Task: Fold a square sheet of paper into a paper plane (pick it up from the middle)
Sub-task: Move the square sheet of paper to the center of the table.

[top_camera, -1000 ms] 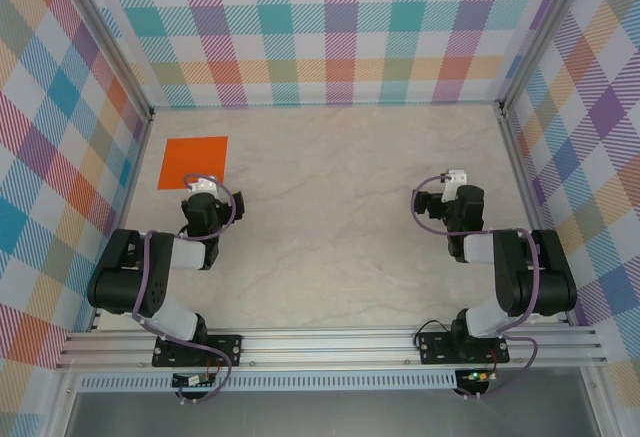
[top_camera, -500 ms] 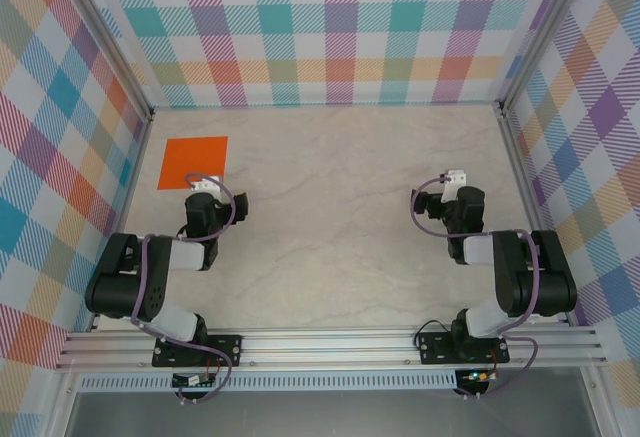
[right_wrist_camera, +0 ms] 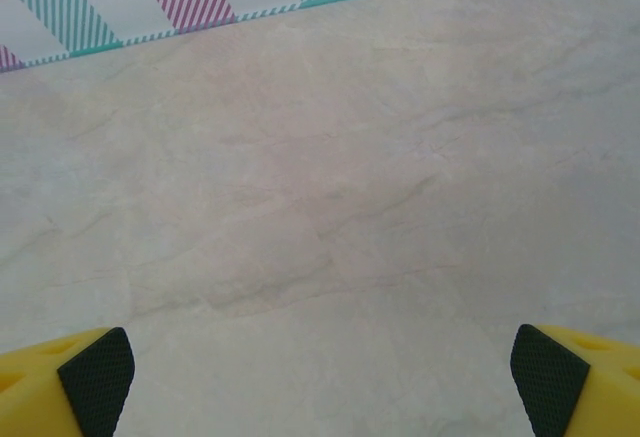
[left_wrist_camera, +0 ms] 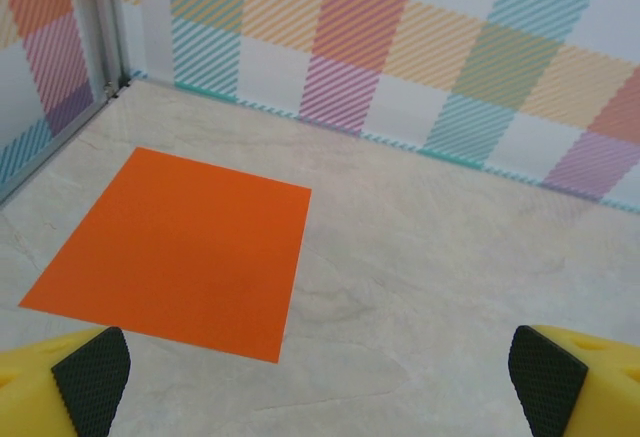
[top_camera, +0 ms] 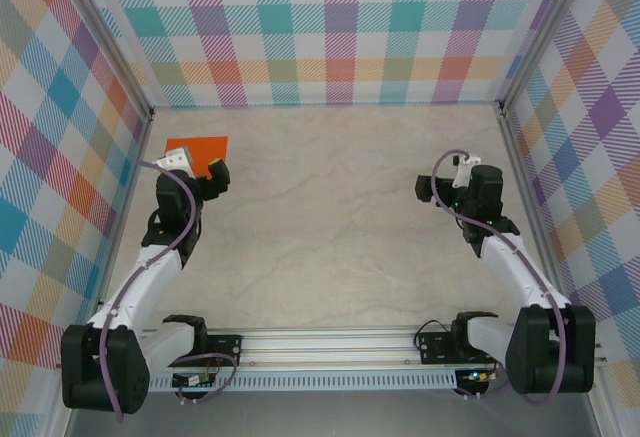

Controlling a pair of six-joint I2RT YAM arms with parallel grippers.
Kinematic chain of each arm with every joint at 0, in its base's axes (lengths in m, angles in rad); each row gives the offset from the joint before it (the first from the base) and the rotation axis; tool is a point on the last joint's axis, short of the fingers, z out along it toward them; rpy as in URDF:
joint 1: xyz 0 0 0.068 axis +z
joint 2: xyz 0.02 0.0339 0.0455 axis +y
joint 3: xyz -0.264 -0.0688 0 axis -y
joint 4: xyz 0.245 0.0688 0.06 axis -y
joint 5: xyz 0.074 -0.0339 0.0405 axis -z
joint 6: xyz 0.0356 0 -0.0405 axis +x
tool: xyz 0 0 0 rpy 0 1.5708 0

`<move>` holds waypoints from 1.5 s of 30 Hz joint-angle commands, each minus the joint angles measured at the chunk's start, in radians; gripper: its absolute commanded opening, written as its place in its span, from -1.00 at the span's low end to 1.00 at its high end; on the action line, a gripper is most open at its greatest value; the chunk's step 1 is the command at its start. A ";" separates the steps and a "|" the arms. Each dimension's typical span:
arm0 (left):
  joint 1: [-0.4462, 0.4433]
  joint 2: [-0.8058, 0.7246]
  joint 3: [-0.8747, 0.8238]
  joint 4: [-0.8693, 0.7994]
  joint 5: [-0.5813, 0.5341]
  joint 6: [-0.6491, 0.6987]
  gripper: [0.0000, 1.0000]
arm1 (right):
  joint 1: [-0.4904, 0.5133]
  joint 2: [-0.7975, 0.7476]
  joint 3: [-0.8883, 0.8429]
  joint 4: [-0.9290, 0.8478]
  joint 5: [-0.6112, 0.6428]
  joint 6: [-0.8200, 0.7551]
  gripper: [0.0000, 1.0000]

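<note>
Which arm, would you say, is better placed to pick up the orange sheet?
Probably left: the left end effector is open near the orange sheet; the right end effector is far away.

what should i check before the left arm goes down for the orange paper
1. Orange paper flat and unfolded on the table: ok.
2. Left jaws open wide: ok.
3. Left jaws centred over the paper's middle: not ok; the paper lies ahead and off to one side in the wrist view.
4. Right jaws open, over bare table away from the paper: ok.
5. Paper apart from the side wall: ok.
</note>
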 commanded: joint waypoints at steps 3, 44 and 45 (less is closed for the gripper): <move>0.019 -0.023 0.100 -0.329 -0.063 -0.177 1.00 | 0.002 -0.005 0.114 -0.336 0.009 0.333 0.99; 0.144 1.280 1.230 -0.874 0.300 -0.237 1.00 | 0.222 0.390 0.287 -0.261 -0.481 0.365 0.99; 0.144 1.277 1.213 -0.873 0.321 -0.245 1.00 | 0.223 0.393 0.284 -0.259 -0.476 0.372 0.99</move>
